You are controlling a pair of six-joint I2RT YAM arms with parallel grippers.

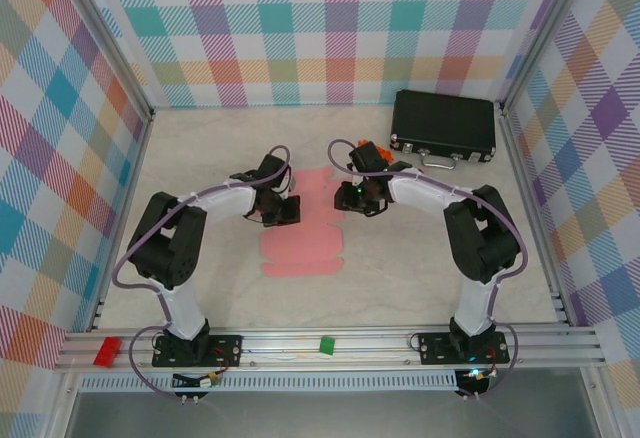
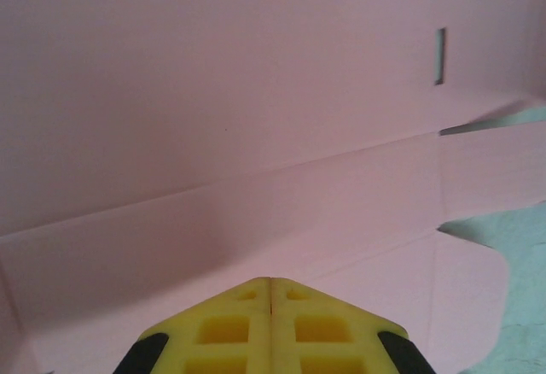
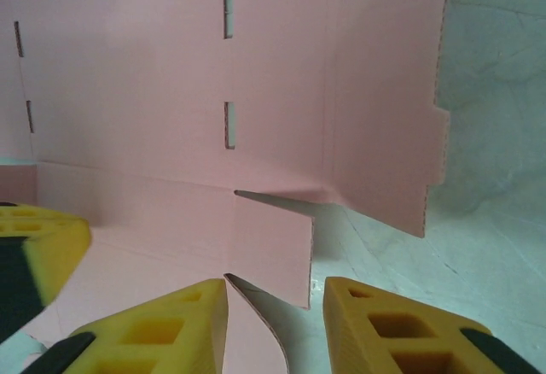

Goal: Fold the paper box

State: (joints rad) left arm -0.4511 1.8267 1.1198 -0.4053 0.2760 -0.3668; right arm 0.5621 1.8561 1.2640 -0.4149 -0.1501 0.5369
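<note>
The paper box (image 1: 305, 243) is a flat pink die-cut sheet with tabs, lying mid-table between the two arms. My left gripper (image 1: 283, 208) is at the sheet's upper left edge. In the left wrist view its yellow fingertips (image 2: 270, 282) are shut together over the pink card (image 2: 256, 118), with nothing visible between them. My right gripper (image 1: 350, 195) is at the sheet's upper right edge. In the right wrist view it (image 3: 275, 306) stands open, and a curled flap of the pink sheet (image 3: 171, 92) rises between its fingers, close to the left one (image 3: 171, 327).
A black case (image 1: 443, 126) lies at the back right, with a small orange piece (image 1: 365, 148) beside it. A red piece (image 1: 106, 349) and a green piece (image 1: 326, 344) sit on the front rail. Checked walls enclose the table.
</note>
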